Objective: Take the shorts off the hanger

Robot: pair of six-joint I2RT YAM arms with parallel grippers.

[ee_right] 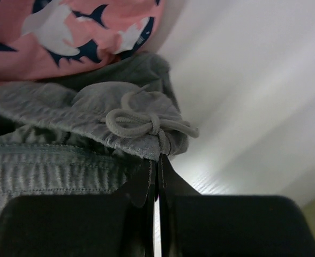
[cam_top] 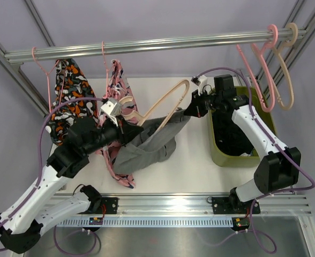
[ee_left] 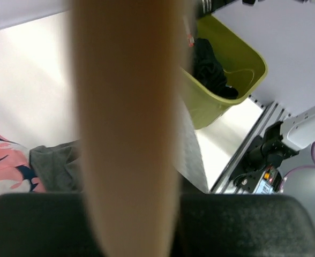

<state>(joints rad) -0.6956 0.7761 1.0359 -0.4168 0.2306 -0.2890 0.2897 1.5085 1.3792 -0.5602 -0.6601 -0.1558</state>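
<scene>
The grey shorts [cam_top: 147, 144] hang stretched between my two grippers above the table. My left gripper [cam_top: 121, 130] is shut on a beige hanger [cam_top: 165, 101], which fills the left wrist view [ee_left: 125, 123]. My right gripper [cam_top: 192, 111] is shut on the grey shorts' waistband [ee_right: 93, 155], just below the drawstring knot [ee_right: 139, 123]. The black-orange-white patterned shorts [cam_top: 69, 104] hang on a pink hanger at the rail's left end. The black shorts [cam_top: 232, 134] lie in the green bin [cam_top: 215, 152].
A pink patterned pair [cam_top: 116, 88] hangs on the rail behind my left gripper and reaches down to the table. Empty pink [cam_top: 256, 75] and beige [cam_top: 286, 75] hangers hang at the rail's right end. The green bin also shows in the left wrist view [ee_left: 227, 110].
</scene>
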